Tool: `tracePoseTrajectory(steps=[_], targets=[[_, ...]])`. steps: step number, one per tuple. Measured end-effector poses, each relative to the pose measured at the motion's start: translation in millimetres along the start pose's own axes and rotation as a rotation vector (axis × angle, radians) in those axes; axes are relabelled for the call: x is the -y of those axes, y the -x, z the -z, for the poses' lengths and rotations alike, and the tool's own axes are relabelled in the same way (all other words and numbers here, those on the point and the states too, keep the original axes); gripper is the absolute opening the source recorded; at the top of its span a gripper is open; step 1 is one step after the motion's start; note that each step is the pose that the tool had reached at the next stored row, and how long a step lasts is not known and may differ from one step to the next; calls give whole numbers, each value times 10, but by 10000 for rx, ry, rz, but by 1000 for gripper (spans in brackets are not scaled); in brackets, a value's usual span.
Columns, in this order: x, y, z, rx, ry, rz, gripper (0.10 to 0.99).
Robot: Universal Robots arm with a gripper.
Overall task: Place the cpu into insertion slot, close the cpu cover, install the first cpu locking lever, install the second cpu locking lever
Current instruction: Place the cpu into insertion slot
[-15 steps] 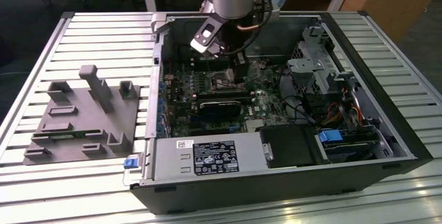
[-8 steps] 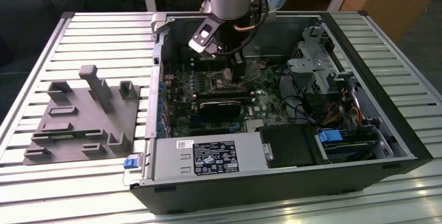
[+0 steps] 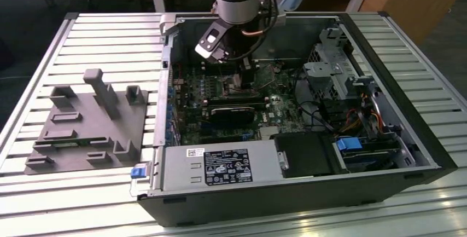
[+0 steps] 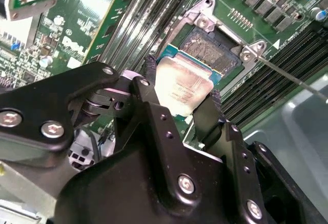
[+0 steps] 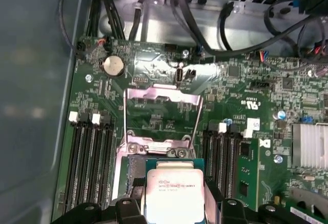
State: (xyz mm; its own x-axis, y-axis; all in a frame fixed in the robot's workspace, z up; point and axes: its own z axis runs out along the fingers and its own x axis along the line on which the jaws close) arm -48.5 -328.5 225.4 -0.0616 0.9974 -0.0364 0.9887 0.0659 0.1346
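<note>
My gripper (image 4: pixel 180 89) is shut on the cpu (image 4: pixel 182 85), a silver-grey square chip pinched at two opposite edges between the black fingers (image 4: pixel 148 88). The chip hangs close over the near part of the insertion slot (image 4: pixel 211 47), whose dark pin field and metal rim show beyond it. I cannot tell whether chip and slot touch. In the first wrist view the cpu (image 5: pixel 174 185) sits just short of the cpu cover (image 5: pixel 161 112), a silvery windowed frame swung open flat on the green board. A thin locking lever (image 4: pixel 289 76) sticks out beside the slot. In the exterior view the gripper (image 3: pixel 232 66) is down inside the computer case.
Long black memory slots (image 5: pixel 89 157) flank the socket on both sides. Black cables (image 5: pixel 154 8) and a drive cage (image 3: pixel 332 56) crowd one side of the case. A power supply (image 3: pixel 219 166) fills the near end. A grey fixture (image 3: pixel 87 122) lies on the slatted table at the exterior view's left.
</note>
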Motion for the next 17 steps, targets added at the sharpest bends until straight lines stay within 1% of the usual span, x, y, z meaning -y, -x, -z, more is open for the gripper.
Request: tracePoseTrajectory(steps=[7,17], targets=[[61,-20,-64,19,-4,-134,541],[75,-84,-142,36,-9,-245,541]])
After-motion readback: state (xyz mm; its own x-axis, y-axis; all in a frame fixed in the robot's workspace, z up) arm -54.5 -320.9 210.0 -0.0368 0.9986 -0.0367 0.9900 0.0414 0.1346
